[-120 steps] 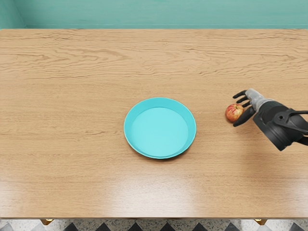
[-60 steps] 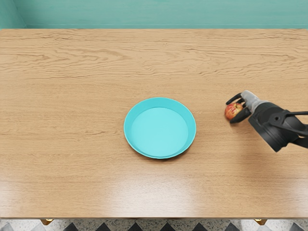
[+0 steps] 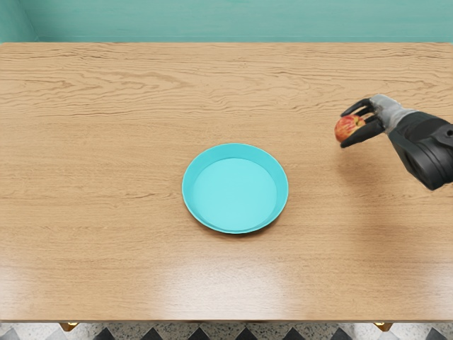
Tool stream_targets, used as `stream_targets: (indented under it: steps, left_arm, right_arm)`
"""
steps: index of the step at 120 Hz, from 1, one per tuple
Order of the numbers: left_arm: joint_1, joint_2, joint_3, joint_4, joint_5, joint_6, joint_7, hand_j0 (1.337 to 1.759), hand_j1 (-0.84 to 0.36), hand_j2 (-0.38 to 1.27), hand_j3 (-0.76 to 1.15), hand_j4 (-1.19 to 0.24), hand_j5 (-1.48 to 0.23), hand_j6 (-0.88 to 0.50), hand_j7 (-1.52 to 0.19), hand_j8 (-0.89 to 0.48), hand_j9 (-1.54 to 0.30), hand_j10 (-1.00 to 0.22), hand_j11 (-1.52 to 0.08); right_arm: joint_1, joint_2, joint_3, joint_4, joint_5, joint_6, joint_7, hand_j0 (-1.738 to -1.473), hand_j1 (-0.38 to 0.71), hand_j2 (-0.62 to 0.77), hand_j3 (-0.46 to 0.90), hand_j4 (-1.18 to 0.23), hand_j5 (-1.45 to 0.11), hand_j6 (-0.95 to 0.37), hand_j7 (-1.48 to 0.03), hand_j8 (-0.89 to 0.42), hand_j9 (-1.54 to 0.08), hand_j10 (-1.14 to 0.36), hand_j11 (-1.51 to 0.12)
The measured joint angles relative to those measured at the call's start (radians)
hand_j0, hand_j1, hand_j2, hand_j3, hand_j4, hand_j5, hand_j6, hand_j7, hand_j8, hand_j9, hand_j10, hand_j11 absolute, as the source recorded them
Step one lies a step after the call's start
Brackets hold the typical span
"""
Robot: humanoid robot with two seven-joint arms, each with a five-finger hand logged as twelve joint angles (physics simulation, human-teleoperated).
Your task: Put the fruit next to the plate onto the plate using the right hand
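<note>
— While those dark fingers (image 3: 358, 108) curl in, what do they grip?
— The red-yellow apple (image 3: 345, 128), clasped in the right hand (image 3: 369, 122).
— Where from the teal plate (image 3: 185, 190)?
— Two o'clock, well apart.
— And inside the plate?
— Only its bare teal floor shows; it sits on the wooden table (image 3: 106, 106).

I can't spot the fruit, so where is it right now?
Head view, right side: the apple is gripped in the right hand, apart from the teal plate to its lower left.
</note>
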Motion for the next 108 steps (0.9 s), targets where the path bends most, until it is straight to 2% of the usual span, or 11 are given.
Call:
stream_targets:
  steps: [19, 32, 51, 64, 70, 79, 97, 108]
  left_arm:
    - [0.000, 0.000, 0.000, 0.000, 0.000, 0.000, 0.000, 1.658, 0.05, 0.05, 0.00, -0.25, -0.32, -0.25, -0.32, -0.25, -0.32, -0.25, -0.32]
    - [0.000, 0.000, 0.000, 0.000, 0.000, 0.000, 0.000, 1.658, 0.05, 0.05, 0.00, -0.25, -0.32, -0.25, -0.32, -0.25, -0.32, -0.25, -0.32]
    - [0.000, 0.000, 0.000, 0.000, 0.000, 0.000, 0.000, 1.658, 0.05, 0.05, 0.00, -0.25, -0.32, -0.25, -0.32, -0.25, -0.32, -0.25, -0.32]
    - [0.000, 0.000, 0.000, 0.000, 0.000, 0.000, 0.000, 1.658, 0.05, 0.05, 0.00, -0.25, -0.32, -0.25, -0.32, -0.25, -0.32, -0.25, -0.32]
    - [0.000, 0.000, 0.000, 0.000, 0.000, 0.000, 0.000, 1.658, 0.05, 0.05, 0.00, -0.25, -0.32, -0.25, -0.32, -0.25, -0.32, -0.25, -0.32]
    - [0.000, 0.000, 0.000, 0.000, 0.000, 0.000, 0.000, 1.658, 0.05, 0.05, 0.00, -0.25, -0.32, -0.25, -0.32, -0.25, -0.32, -0.25, -0.32]
    - [0.000, 0.000, 0.000, 0.000, 0.000, 0.000, 0.000, 1.658, 0.05, 0.05, 0.00, -0.25, -0.32, -0.25, -0.32, -0.25, -0.32, -0.25, -0.32]
    - [0.000, 0.000, 0.000, 0.000, 0.000, 0.000, 0.000, 1.658, 0.05, 0.05, 0.00, -0.25, -0.32, -0.25, -0.32, -0.25, -0.32, -0.25, -0.32]
  right_arm:
    - [0.009, -0.016, 0.112, 0.096, 0.053, 0.000, -0.002, -1.651, 0.30, 0.23, 0.00, -0.49, -1.17, -0.27, -1.10, -0.27, -1.14, -0.69, -1.15]
    - [0.011, 0.043, 0.146, 0.124, 0.069, 0.002, -0.004, -1.652, 0.35, 0.37, 0.00, -0.47, -1.21, -0.23, -1.11, -0.24, -1.18, -0.66, -1.18]
    - [0.005, 0.148, 0.166, 0.156, 0.077, 0.004, -0.003, -1.653, 0.40, 0.45, 0.00, -0.40, -1.25, -0.21, -1.12, -0.20, -1.19, -0.64, -1.21]
    - [-0.002, 0.221, 0.169, 0.167, 0.078, 0.005, -0.003, -1.653, 0.43, 0.52, 0.00, -0.39, -1.25, -0.20, -1.13, -0.21, -1.19, -0.72, -1.21]
    - [-0.004, 0.244, 0.167, 0.169, 0.079, 0.004, -0.004, -1.652, 0.42, 0.50, 0.00, -0.38, -1.24, -0.20, -1.13, -0.23, -1.18, -0.75, -1.20]
    - [-0.016, 0.271, 0.165, 0.171, 0.078, 0.003, -0.003, -1.653, 0.41, 0.58, 0.00, -0.43, -1.25, -0.23, -1.13, -0.26, -1.19, -0.78, -1.20]
    - [-0.040, 0.296, 0.158, 0.172, 0.072, -0.001, -0.002, -1.656, 0.39, 0.57, 0.00, -0.63, -1.23, -0.29, -1.13, -0.31, -1.19, -0.81, -1.20]
    - [-0.047, 0.297, 0.156, 0.171, 0.068, -0.003, -0.001, -1.657, 0.35, 0.51, 0.00, -0.66, -1.16, -0.33, -1.08, -0.36, -1.13, -0.78, -1.14]
